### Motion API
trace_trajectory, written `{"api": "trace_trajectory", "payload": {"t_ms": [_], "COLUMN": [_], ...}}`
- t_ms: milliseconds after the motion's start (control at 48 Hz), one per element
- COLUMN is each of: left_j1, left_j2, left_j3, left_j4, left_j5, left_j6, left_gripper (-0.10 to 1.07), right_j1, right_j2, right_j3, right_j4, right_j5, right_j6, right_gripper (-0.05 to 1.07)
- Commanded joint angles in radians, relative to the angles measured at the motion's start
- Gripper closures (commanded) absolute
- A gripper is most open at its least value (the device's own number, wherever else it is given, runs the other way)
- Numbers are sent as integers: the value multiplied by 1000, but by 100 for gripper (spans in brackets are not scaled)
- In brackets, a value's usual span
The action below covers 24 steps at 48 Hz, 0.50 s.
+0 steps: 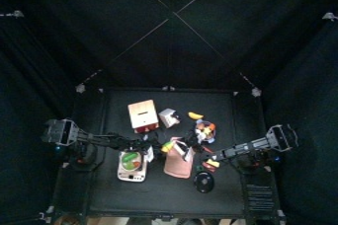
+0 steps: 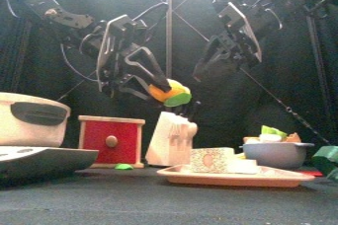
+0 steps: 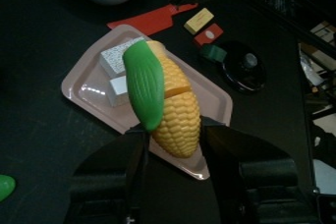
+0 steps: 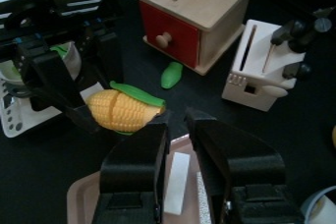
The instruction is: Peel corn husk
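I hold the corn (image 3: 168,95) up in my left jaws (image 2: 156,89), clamped on its lower end, well above the pink tray (image 3: 98,81) on the table (image 1: 113,106). In the left wrist view one green husk strip (image 3: 144,85) lies along the yellow cob, so the peeling is not finished. A small green piece (image 4: 172,73) lies on the table in front of the red-fronted wooden box (image 4: 197,17); I judge it to be a husk leaf already off, though I cannot be sure from here.

My right jaws (image 4: 184,144) stand partly open and hold nothing. In the right wrist view they sit just short of the cob, with the husk's tip pointing toward them; in the front view my right arm hangs beside the corn, apart from it.

So, as I judge it: perhaps one leaf done, at least one left. What remains is for my right jaws to close on that strip and pull it off while my left jaws grip the cob
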Motion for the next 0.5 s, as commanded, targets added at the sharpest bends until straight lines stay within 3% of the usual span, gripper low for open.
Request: {"api": "trace_trajectory", "payload": {"t_ms": [0,229,375,479], "left_j1": [2,-14,-35,-40], "left_j2": [-18,-18,-18,-18], "left_j3": [-8,-2,12,8], "left_j4": [5,106,288,393], "left_j5": [-8,2,2,2], "left_j6": [3,9,6,8], "left_gripper": [35,35,35,35], "right_j1": [5,21,18,15], "right_j2": [-32,-38,-52,-67], "right_j3": [-8,-17,-28,-29], "right_j4": [18,28,9,2], "right_j5": [2,-11,-64,-143], "right_j6": [-2,9,11,9], "right_gripper": [40,38,30,17]}}
